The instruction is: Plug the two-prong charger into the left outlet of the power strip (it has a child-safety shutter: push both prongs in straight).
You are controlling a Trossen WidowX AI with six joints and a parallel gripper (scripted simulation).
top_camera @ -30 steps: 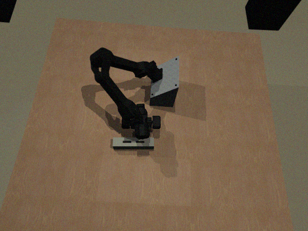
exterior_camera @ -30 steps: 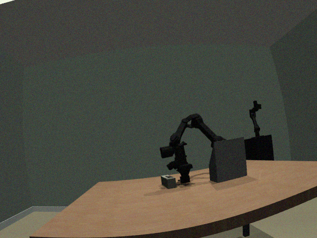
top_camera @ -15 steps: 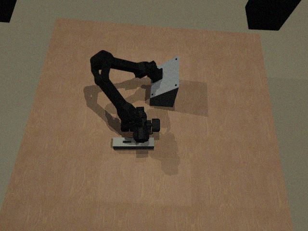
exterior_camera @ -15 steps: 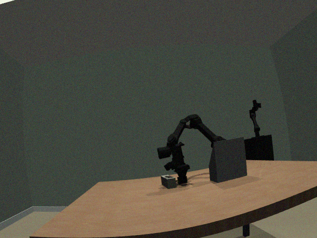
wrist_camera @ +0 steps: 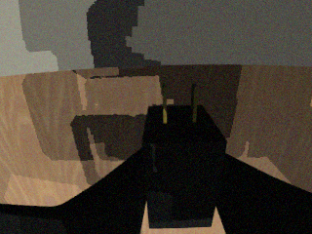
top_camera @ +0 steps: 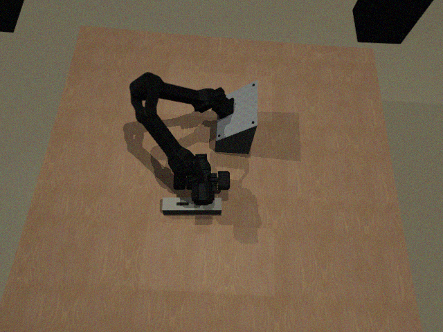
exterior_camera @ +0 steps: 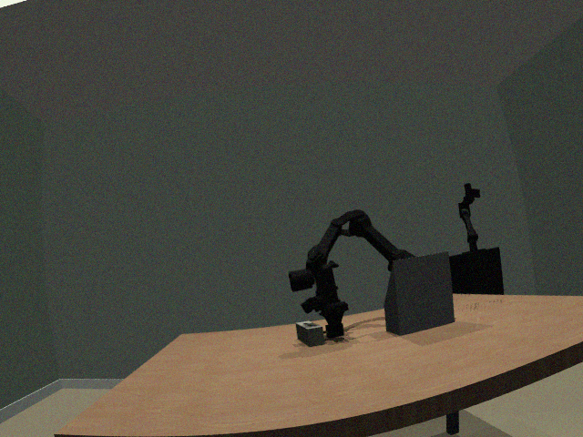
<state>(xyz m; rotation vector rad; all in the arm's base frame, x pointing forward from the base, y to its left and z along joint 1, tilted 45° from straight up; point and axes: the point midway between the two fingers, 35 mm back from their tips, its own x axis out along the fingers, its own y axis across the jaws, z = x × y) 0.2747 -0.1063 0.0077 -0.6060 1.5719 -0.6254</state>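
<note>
Gripper (top_camera: 200, 178) (exterior_camera: 335, 316) (wrist_camera: 175, 154): clamped on charger (exterior_camera: 334, 330) (wrist_camera: 182, 190) | power strip (top_camera: 169, 204) (exterior_camera: 309, 334) (wrist_camera: 219, 34): just beside the hand, camera side, long axis running crosswise | likely next: lift, shift over left outlet, prongs (wrist_camera: 165, 116) square

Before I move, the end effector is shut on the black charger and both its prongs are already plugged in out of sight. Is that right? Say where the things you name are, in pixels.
Not quite: neither of the prongs (wrist_camera: 165, 116) is plugged in; both stick out in plain sight, as the wrist view shows. The end effector (top_camera: 203, 184) (exterior_camera: 334, 324) (wrist_camera: 175, 154) is indeed shut on the black charger (exterior_camera: 334, 330) (wrist_camera: 184, 180).
</note>
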